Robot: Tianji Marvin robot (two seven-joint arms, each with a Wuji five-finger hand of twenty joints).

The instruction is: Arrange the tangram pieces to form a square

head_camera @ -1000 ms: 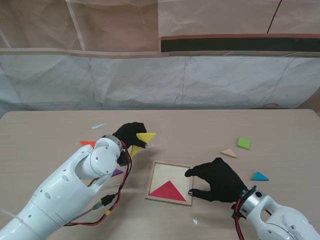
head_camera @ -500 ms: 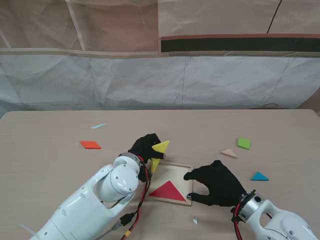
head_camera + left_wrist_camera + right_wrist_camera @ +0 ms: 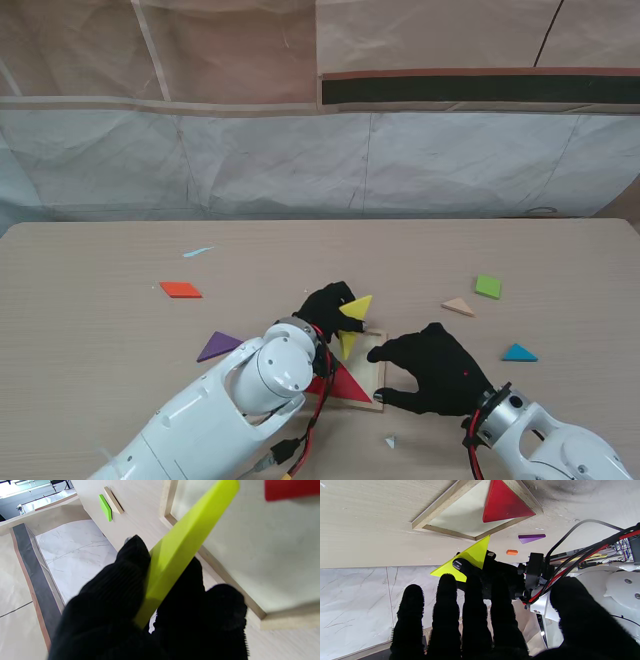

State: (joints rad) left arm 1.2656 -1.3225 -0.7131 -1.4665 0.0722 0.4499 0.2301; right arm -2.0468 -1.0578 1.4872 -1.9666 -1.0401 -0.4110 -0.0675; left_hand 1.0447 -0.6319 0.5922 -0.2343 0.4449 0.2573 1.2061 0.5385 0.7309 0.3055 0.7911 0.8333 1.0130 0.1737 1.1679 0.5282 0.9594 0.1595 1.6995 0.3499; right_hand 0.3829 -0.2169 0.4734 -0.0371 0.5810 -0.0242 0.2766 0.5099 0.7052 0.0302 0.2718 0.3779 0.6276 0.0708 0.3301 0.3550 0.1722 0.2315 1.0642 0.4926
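Observation:
My left hand (image 3: 328, 303) is shut on a yellow triangle (image 3: 353, 318), held tilted just over the far part of the square wooden tray (image 3: 377, 378). The left wrist view shows that yellow triangle (image 3: 180, 547) pinched edge-on between black fingers (image 3: 117, 587). A red triangle (image 3: 347, 383) lies in the tray's near part, also seen as the red triangle (image 3: 503, 503) from the right wrist. My right hand (image 3: 440, 367) rests open at the tray's right side, fingers spread. Loose on the table lie a purple triangle (image 3: 220, 346), an orange piece (image 3: 181, 290), a green square (image 3: 488, 287), a tan piece (image 3: 459, 307) and a blue triangle (image 3: 519, 352).
A small pale scrap (image 3: 197, 251) lies far left on the table and a white fleck (image 3: 391, 441) sits near the front edge. A sheeted wall (image 3: 320, 160) runs along the table's far side. My left forearm (image 3: 230, 410) crosses the near left of the table.
My left hand has carried the yellow triangle to the right and nearer to me, from just beyond the tray's far-left corner to over the tray. The purple triangle is uncovered now. The right hand has barely moved.

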